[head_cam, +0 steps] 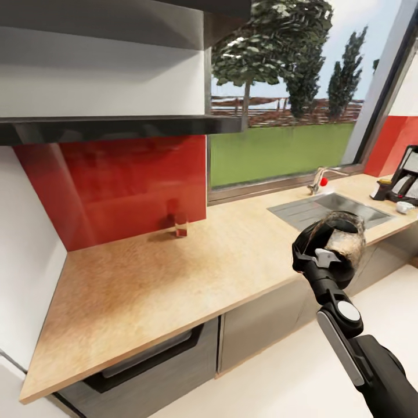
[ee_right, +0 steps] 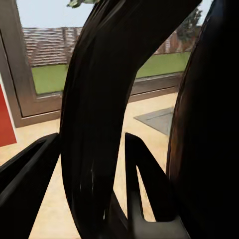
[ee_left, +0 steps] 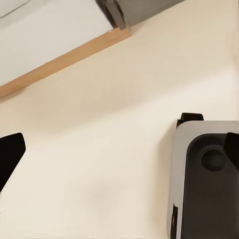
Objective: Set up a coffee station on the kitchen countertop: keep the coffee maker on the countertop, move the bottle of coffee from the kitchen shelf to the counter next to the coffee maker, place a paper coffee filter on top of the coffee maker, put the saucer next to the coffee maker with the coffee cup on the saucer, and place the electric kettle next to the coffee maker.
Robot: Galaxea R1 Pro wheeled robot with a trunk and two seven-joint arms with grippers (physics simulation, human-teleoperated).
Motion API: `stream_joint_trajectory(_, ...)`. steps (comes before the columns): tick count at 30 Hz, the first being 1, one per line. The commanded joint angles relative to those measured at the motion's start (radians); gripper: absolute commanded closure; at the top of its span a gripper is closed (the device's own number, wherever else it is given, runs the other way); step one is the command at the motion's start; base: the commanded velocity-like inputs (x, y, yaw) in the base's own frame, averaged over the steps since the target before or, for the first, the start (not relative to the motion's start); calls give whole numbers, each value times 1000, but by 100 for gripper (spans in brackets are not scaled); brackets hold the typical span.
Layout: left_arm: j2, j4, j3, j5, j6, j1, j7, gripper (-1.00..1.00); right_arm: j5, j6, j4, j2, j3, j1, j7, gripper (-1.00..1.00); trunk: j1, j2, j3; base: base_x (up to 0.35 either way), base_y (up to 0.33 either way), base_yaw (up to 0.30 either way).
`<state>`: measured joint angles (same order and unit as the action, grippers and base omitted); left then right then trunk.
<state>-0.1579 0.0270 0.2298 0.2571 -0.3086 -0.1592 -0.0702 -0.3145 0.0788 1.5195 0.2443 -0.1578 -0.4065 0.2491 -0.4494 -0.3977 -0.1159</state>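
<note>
My right gripper (head_cam: 323, 256) is shut on the black loop handle of the electric kettle (head_cam: 343, 239), held in the air just in front of the kitchen countertop (head_cam: 174, 278), near the sink. In the right wrist view the kettle's handle (ee_right: 99, 114) runs between the fingers (ee_right: 30, 184). The coffee maker (head_cam: 407, 173) stands at the counter's far right end, with the bottle of coffee (head_cam: 384, 189) beside it and a small white cup or saucer (head_cam: 404, 206) in front. The dark kitchen shelf (head_cam: 116, 125) hangs at upper left. My left gripper (ee_left: 119, 152) is open over the floor.
A steel sink (head_cam: 328, 208) with a tap (head_cam: 320, 177) is set in the counter under the window. A small clear glass (head_cam: 181, 224) stands against the red backsplash (head_cam: 116, 186). An oven (head_cam: 145, 371) sits below the counter. My grey base (ee_left: 204, 179) shows in the left wrist view.
</note>
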Motion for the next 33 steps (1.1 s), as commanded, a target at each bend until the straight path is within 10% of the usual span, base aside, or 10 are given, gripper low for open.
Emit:
stream_joint_trajectory(1,0,0,9,7,-3,0,-3,-100,-3,4,1,1,-3,-2,9,100,-1,-2,-2,5,-3,-263)
stream_joint_trajectory(33,0,0,9,7,-3,0,-5,-100,-3,4,-1,1,-5,-2,9,100,-1,-2,-2,93,-90,-264)
